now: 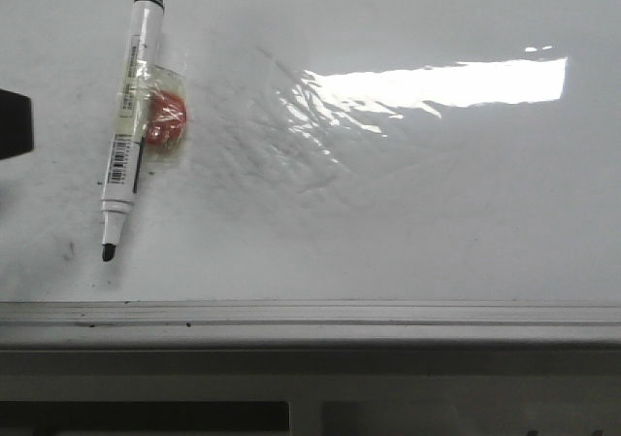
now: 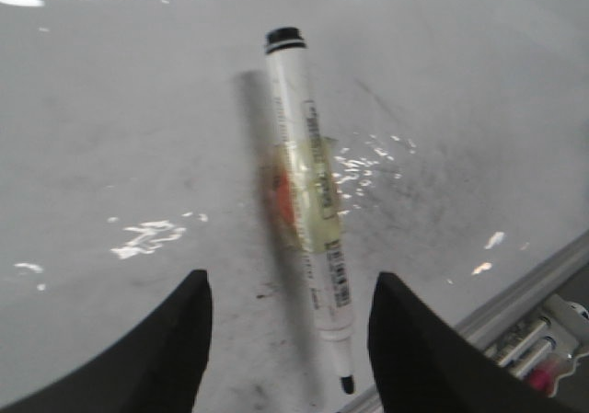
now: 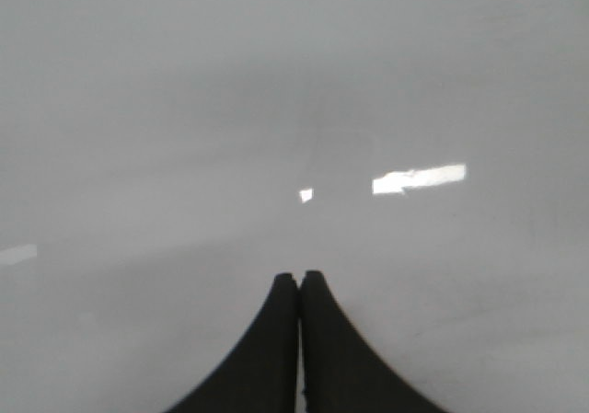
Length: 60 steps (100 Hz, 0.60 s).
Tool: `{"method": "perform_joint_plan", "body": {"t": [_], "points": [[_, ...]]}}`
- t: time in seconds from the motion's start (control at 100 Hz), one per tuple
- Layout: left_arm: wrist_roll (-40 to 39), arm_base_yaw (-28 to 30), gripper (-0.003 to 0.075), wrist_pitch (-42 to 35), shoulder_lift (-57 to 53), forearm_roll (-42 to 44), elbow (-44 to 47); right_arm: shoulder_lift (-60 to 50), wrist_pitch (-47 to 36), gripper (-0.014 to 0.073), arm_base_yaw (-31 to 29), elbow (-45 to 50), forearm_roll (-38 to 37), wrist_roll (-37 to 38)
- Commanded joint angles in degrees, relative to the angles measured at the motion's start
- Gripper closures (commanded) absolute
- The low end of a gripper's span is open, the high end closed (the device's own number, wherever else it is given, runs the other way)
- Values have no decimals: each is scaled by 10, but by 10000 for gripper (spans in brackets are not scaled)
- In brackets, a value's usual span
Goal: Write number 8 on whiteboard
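The whiteboard [image 1: 437, 213] is glossy white with faint grey smudges; no black number 8 shows on it. A white marker pen [image 1: 129, 125] lies flat on it at the left, uncapped, black tip toward the near rail, with clear tape and a red piece [image 1: 167, 121] on its barrel. My left gripper [image 2: 290, 312] is open, and the pen [image 2: 313, 201] lies on the board between and beyond its fingers, untouched. In the front view only a black part [image 1: 15, 125] of it shows at the left edge. My right gripper [image 3: 300, 275] is shut and empty over bare board [image 3: 276, 82].
A grey metal edge rail [image 1: 310, 319] runs along the board's near side. Bright light glare [image 1: 437, 82] lies on the board's right half. Past the rail, metal hardware and something pinkish-red show in the left wrist view.
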Motion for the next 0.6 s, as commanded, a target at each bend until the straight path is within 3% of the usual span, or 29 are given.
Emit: {"method": "perform_joint_plan", "body": {"t": [0.0, 0.14, 0.59], "points": [[-7, -20, 384, -81, 32, -11, -19, 7, -46, 657, 0, -17, 4, 0], [-7, -24, 384, -131, 84, -17, -21, 7, -46, 657, 0, -17, 4, 0], [-7, -24, 387, -150, 182, -14, -53, 7, -42, 657, 6, -17, 4, 0]]}}
